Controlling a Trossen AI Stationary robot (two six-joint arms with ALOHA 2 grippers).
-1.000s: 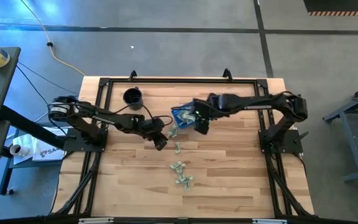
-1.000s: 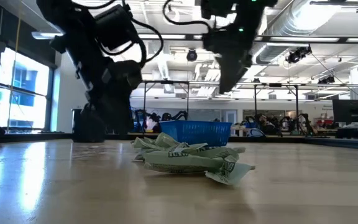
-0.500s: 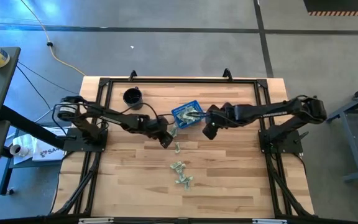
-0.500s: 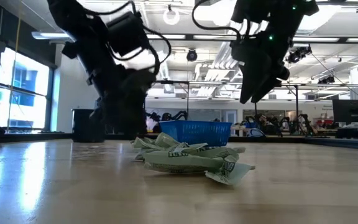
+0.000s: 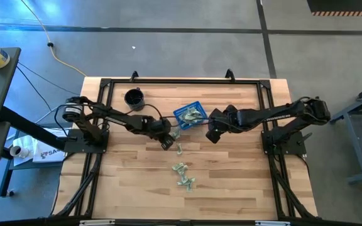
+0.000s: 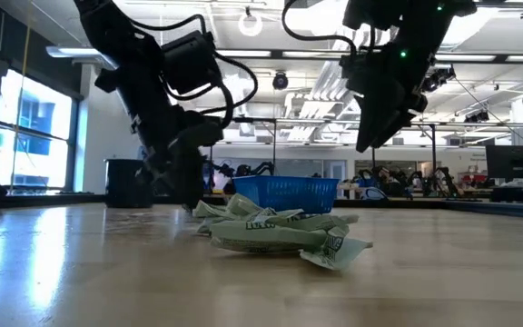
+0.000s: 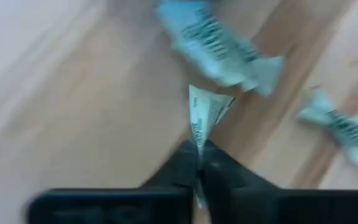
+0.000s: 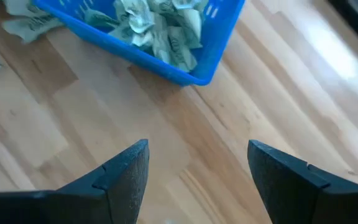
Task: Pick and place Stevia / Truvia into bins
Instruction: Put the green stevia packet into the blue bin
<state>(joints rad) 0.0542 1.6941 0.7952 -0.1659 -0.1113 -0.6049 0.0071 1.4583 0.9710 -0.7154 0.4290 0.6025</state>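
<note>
Left wrist view: left gripper (image 7: 199, 163) pinched shut on a Stevia packet (image 7: 205, 118) just off the blue basket (image 5: 189, 115), so pick's done, next lift & carry over rim; right gripper (image 8: 197, 171) empty, wide open beside basket.

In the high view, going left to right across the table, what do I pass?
Black cup → left gripper, pinching a packet → blue basket → right gripper, open and empty.
</note>
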